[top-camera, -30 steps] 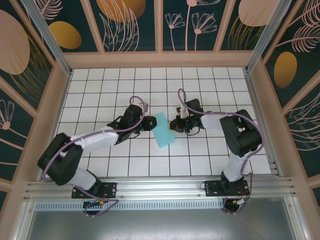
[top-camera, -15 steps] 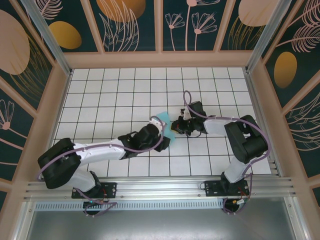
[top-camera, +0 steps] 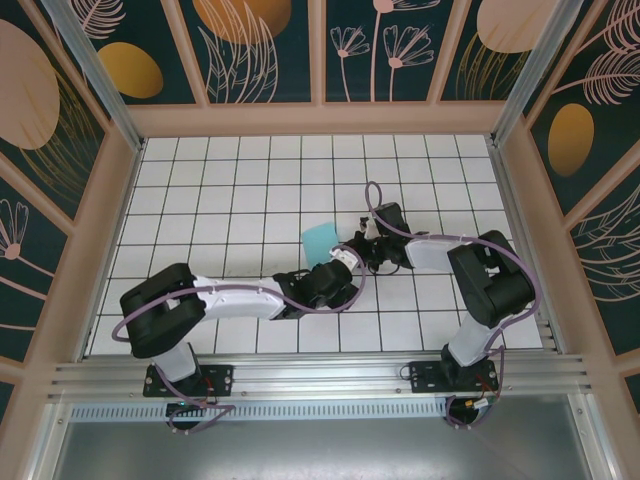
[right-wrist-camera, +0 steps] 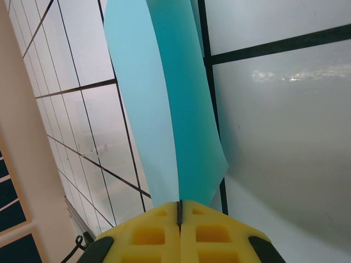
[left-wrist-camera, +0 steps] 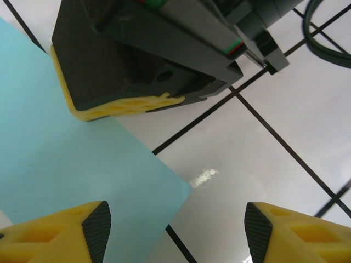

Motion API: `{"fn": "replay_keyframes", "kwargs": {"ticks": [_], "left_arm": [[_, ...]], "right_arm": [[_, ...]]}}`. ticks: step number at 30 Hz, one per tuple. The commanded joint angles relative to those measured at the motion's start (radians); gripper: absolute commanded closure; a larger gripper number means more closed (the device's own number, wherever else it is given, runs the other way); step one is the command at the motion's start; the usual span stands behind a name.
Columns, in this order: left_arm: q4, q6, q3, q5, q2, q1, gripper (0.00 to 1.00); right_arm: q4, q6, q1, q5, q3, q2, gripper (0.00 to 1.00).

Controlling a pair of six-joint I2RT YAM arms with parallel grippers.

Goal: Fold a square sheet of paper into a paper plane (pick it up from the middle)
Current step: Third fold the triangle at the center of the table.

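The square sheet of paper (top-camera: 320, 240) is turquoise and lies folded in two layers near the table's middle; no paper plane shape shows. My right gripper (top-camera: 357, 247) is shut on the sheet's right edge, and in the right wrist view the paper (right-wrist-camera: 164, 109) runs up from the closed jaws (right-wrist-camera: 180, 211). My left gripper (top-camera: 345, 272) sits just in front of it, partly over the paper. It (left-wrist-camera: 178, 235) stands open, with a corner of the sheet (left-wrist-camera: 66, 164) between and above its pads. The right gripper's yellow finger (left-wrist-camera: 126, 105) rests on the paper.
White tiled floor (top-camera: 220, 190) with black grid lines, fenced by wooden walls (top-camera: 320, 118). A metal rail (top-camera: 320, 378) runs along the near edge by the arm bases. Both arms meet at the centre, the right one trailing a purple cable (top-camera: 375, 195).
My left arm has swung right and nearer, from the paper's left side to its near right corner, and its jaws have opened. The right gripper has stayed shut on the sheet.
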Motion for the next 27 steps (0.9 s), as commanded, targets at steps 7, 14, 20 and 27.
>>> {"fn": "replay_keyframes", "kwargs": {"ticks": [7,14,20,27], "left_arm": [[-0.024,0.009,0.027,-0.081,0.025,-0.005,0.61],[-0.023,-0.002,-0.003,-0.132,-0.025,-0.006,0.94],[-0.009,0.003,-0.021,-0.14,-0.052,-0.003,1.0],[0.018,0.003,-0.065,-0.115,-0.088,-0.002,1.0]], "right_arm": [[0.016,-0.007,0.01,0.016,-0.004,0.008,1.0],[-0.01,-0.033,0.01,0.017,0.011,0.008,1.0],[-0.04,-0.066,0.008,0.022,0.028,-0.003,0.95],[-0.127,-0.13,-0.009,0.072,0.07,-0.032,0.72]]}}
